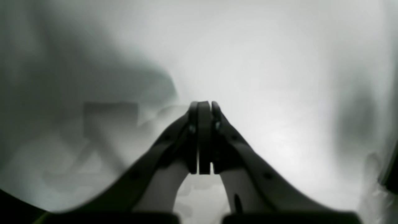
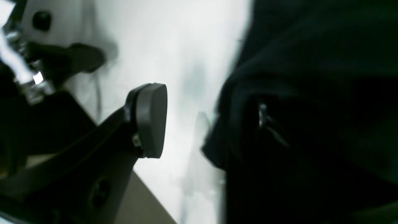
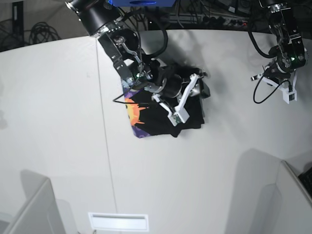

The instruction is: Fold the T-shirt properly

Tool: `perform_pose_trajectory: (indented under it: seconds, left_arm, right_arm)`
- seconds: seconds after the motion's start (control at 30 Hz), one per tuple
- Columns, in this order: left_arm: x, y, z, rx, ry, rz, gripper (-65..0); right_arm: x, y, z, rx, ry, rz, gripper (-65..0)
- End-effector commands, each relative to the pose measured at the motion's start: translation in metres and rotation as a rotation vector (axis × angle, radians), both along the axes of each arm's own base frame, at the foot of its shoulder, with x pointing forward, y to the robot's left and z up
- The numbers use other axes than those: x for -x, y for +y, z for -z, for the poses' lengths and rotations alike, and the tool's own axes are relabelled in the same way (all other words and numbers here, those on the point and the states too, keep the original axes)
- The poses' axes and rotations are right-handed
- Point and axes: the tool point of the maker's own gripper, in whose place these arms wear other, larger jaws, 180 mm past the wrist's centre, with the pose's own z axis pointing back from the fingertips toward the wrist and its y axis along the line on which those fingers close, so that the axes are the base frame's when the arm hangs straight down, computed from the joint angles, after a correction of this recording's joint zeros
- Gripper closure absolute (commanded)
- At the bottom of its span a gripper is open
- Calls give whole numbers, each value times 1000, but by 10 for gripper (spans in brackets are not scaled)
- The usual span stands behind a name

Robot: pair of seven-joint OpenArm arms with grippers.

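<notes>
The T-shirt lies as a folded black bundle at the table's middle, its orange and purple print showing along the left edge. My right gripper hovers at the bundle's far right corner. In the right wrist view that right gripper stands open: one pad is over bare table, and the other finger is lost against the black cloth. My left gripper hangs off to the right, away from the shirt. The left wrist view shows the left gripper shut on nothing above the white table.
The white table has a seam running down it left of the shirt. Low white partitions stand at the near left and near right corners. A white slot plate lies at the near edge. Cables hang behind the table.
</notes>
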Motion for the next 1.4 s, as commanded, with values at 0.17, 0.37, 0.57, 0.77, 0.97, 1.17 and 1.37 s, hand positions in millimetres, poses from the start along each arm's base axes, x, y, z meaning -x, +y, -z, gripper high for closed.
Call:
perform_pose_trajectory:
  seconds: [0.17,0.37,0.57,0.77,0.97,1.17,1.37]
  left_arm:
    - [-8,7,-11,-25,-35,2,0]
    - [-8,7,-11,-25,-35,2,0]
    - [-10,-13,-5,42,-50,21,0]
    - [-25,-63,-13,285,-159,113,0]
    - [-48,-92,-31,458,-265,118,0]
    - [-63,-119,-41,584,-333,111,-387]
    - [-75,-150,-22,761,-306,84,-650]
  right_arm:
    - [10,45,-25,-29,-84,-144,-333]
    - [26,58,-49,-43,-171,-238,-333]
    - [-1,8,-52,15,-188,-68,-329]
    - [-49,-89,-43,3,-219,289,0]
    - [-56,-176,-20,46,-170,554,0]
    - [-46,-211,-6,89,-131,640,0]
    - [-41,-222,-1,132,-135,622,0]
